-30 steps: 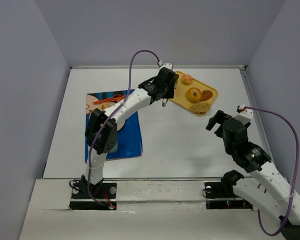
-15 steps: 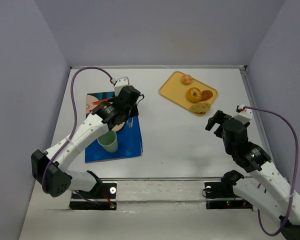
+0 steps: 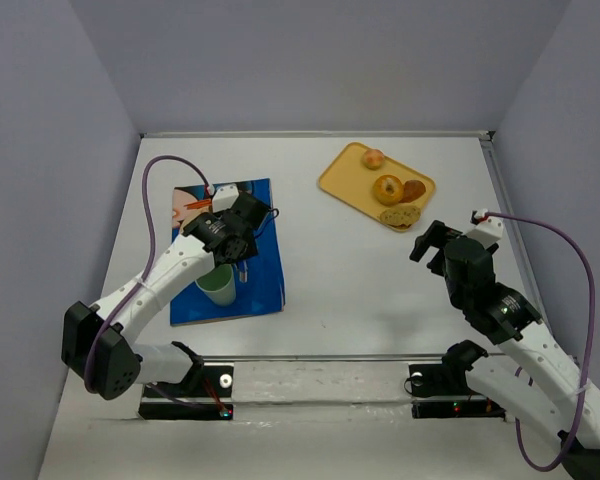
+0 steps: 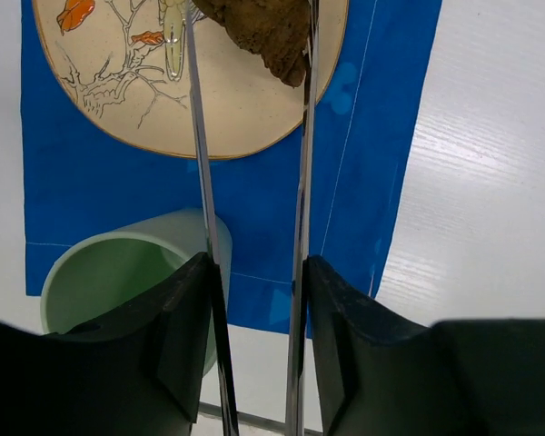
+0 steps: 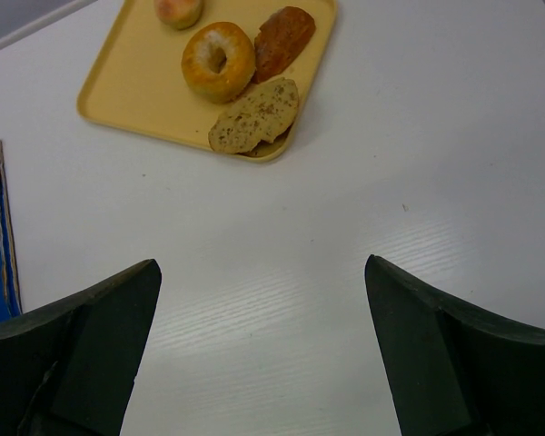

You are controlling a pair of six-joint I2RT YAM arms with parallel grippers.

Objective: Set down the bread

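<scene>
My left gripper (image 4: 254, 272) is shut on a pair of metal tongs (image 4: 302, 136). The tong tips pinch a dark brown piece of bread (image 4: 263, 32) just over the right part of a cream plate (image 4: 145, 100) with a leaf pattern. The plate lies on a blue mat (image 4: 363, 136). In the top view the left gripper (image 3: 242, 235) hides most of the plate (image 3: 187, 208). My right gripper (image 5: 263, 291) is open and empty above bare table, near the yellow tray (image 5: 127, 100); it also shows in the top view (image 3: 432, 243).
A green cup (image 3: 217, 285) stands on the mat (image 3: 265, 280) just near the left gripper, and shows in the left wrist view (image 4: 118, 272). The tray (image 3: 345, 185) holds a bagel (image 3: 387, 188), a small roll (image 3: 373, 158), a brown pastry (image 3: 413, 189) and a seeded slice (image 3: 400, 215).
My left arm has swung from the yellow tray leftwards to the blue mat, carrying the bread in the tongs, and now sits over the plate. The right arm has not moved.
</scene>
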